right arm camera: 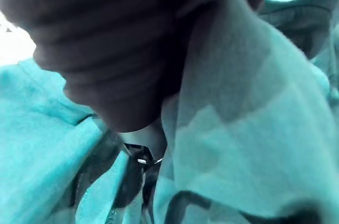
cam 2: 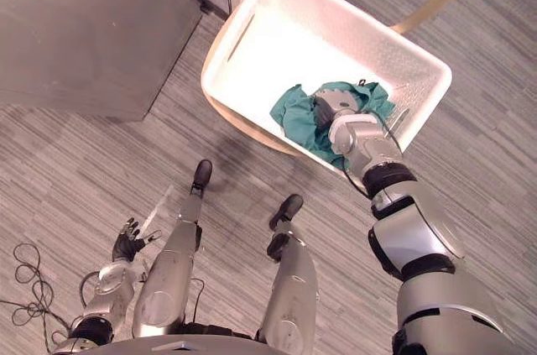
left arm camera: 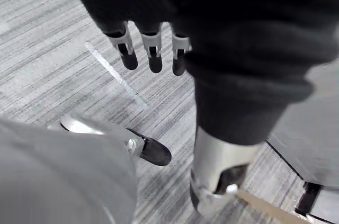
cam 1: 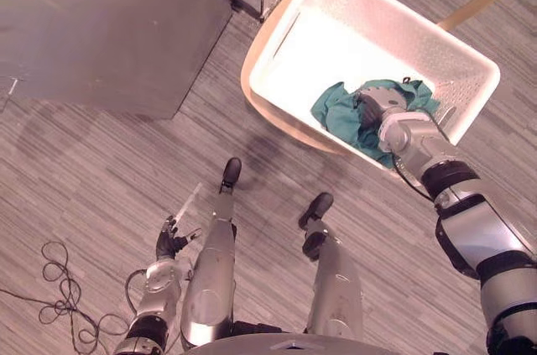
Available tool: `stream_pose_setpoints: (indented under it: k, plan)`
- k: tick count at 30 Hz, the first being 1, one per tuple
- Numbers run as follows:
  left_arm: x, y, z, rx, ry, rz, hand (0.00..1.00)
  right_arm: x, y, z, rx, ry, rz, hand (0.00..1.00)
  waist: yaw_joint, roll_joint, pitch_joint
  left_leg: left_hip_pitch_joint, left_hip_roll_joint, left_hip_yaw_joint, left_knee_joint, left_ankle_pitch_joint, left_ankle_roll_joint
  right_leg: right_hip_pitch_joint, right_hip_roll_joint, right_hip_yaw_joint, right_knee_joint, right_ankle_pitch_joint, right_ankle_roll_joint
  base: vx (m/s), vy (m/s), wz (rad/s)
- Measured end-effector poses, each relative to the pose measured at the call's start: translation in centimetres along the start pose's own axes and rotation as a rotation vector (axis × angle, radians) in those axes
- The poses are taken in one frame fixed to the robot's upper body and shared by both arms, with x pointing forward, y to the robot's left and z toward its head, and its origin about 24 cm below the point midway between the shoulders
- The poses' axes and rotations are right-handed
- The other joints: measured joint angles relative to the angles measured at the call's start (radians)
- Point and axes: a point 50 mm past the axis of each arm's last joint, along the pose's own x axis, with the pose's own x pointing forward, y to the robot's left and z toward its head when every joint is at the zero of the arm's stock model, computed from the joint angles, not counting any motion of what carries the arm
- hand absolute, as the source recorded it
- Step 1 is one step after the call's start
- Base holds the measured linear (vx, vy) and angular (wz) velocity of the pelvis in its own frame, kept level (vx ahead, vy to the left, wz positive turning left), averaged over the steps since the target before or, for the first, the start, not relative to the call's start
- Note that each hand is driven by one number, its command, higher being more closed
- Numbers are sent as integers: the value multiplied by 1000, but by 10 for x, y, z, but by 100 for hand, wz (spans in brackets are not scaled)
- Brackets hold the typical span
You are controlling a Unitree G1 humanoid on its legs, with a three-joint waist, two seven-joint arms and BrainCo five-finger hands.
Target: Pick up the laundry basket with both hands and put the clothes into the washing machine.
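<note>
Grey carpet (cam 1: 101,170) underfoot; white basket (cam 1: 336,53) sits on a wooden stool (cam 1: 249,91), teal clothes (cam 1: 340,116) inside; right hand (cam 1: 382,107) is buried in them, grip impossible to tell; left hand (cam 1: 172,239) hangs open, empty; basket not yet lifted, loading still to do.

The laundry basket (cam 1: 306,32) sat on a round seat (cam 1: 273,112), ahead and right. The clothes (cam 1: 340,116) lay in its near corner, with the right hand (cam 1: 379,108) upon them. A boxy unit (cam 1: 109,28) stood left of the basket. The left hand (cam 1: 170,237) hung low, well apart.
</note>
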Motion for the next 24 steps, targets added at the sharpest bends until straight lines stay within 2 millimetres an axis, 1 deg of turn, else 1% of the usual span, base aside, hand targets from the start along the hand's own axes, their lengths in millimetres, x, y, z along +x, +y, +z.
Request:
stream_pose_setpoints:
  k: [3,7,9,11,12,14,15,16,17,18,19,20,21,22,23,24]
  plan:
    - [-1,-4,-2,-8,4,-8,0,1,-1,0,33,17,-15,100,-3,0,-7,2,1,0,0,1,0,0,-1,1,3,0,0,-41,-78,0]
    - [-1,-4,-2,-11,5,-2,0,3,-7,-1,107,56,-57,100,-5,0,-7,3,4,1,-1,4,0,0,-1,0,6,0,-1,-37,-80,1]
    - [-1,-4,-2,-14,6,8,0,4,-14,-3,190,83,-98,100,-7,0,-7,3,4,1,-1,7,0,0,-1,0,7,0,-1,-25,-87,1]
    - [-1,-3,-2,-16,7,18,0,6,-26,-4,373,121,-203,100,-11,0,-7,5,4,3,-2,8,-1,0,-2,1,9,0,-1,-22,-77,-1]
    - [-1,-4,-2,-17,8,19,0,6,-30,-5,423,132,-230,100,-11,0,-7,5,5,3,-2,8,-1,0,-2,1,10,0,-1,-24,-79,-1]
    - [-1,-4,-2,-28,10,24,0,7,-48,-9,663,159,-348,100,-13,0,-7,6,5,4,-2,10,-2,0,-3,2,12,0,-1,-28,-80,0]
    - [-1,-4,-2,-29,10,27,0,7,-53,-11,735,165,-382,100,-13,0,-7,7,5,5,-2,10,-3,0,-3,2,13,0,-2,-32,-81,0]
    - [-1,-4,-2,-30,9,32,0,6,-63,-15,865,175,-443,100,-13,0,-7,8,5,6,-2,10,-3,0,-4,3,16,-1,-3,-27,-64,0]
    - [-1,-4,-2,-31,10,35,0,6,-68,-17,945,178,-477,100,-13,0,-7,9,6,7,-3,11,-3,0,-4,3,17,-1,-3,-34,-80,-1]
    - [-1,-4,-2,-33,9,36,0,6,-76,-18,1099,174,-533,100,-14,0,-7,14,6,11,-10,13,-2,0,-6,4,20,-2,-4,-40,-93,0]
    - [-1,-4,-2,-39,10,39,0,5,-81,-20,1200,170,-568,100,-16,0,-7,15,6,15,-10,13,-2,0,-8,4,23,-3,-5,-33,-78,0]
    - [-1,-4,-2,-40,10,39,0,5,-83,-20,1248,167,-585,100,-16,0,-7,15,6,18,-10,13,-2,0,-8,4,24,-3,-5,-30,-74,2]
    - [-1,-3,-2,-41,9,40,0,5,-85,-20,1362,157,-613,100,-16,0,-7,15,7,26,-10,15,0,0,-10,4,25,-3,-4,-25,-66,2]
    - [-1,-3,-2,-43,10,42,0,5,-85,-19,1460,143,-632,100,-19,0,-7,15,7,37,-10,16,2,0,-13,5,27,-3,-4,-29,-79,2]
    - [-1,-3,-2,-44,10,43,0,5,-85,-17,1502,135,-636,100,-20,0,-7,15,7,39,-10,17,2,0,-14,5,27,-3,-4,-24,-78,2]
    - [-1,-3,-2,-49,10,49,0,6,-86,-12,1601,110,-639,100,-24,0,-7,15,6,39,-9,18,3,0,-15,5,27,-3,-4,-16,-71,2]
